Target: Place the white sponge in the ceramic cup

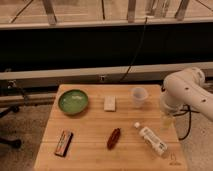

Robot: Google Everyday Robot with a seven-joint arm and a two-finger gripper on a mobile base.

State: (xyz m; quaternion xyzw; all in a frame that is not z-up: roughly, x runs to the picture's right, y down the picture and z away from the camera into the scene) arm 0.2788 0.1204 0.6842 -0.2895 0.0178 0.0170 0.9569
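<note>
The white sponge point(110, 103) lies flat on the wooden table point(90, 150), near the middle of its far half. The ceramic cup point(139, 95) stands upright to the right of the sponge, near the far right corner, a short gap between them. My gripper point(167, 120) hangs down from the white arm point(186, 91) at the table's right edge. It is right of the cup, a little nearer the camera, and apart from both cup and sponge.
A green bowl point(73, 101) stands at the far left. A clear plastic bottle with a white label point(153, 139) lies at the front right. A reddish-brown oblong thing point(114, 138) lies at the front middle and a dark packet point(63, 143) at the front left.
</note>
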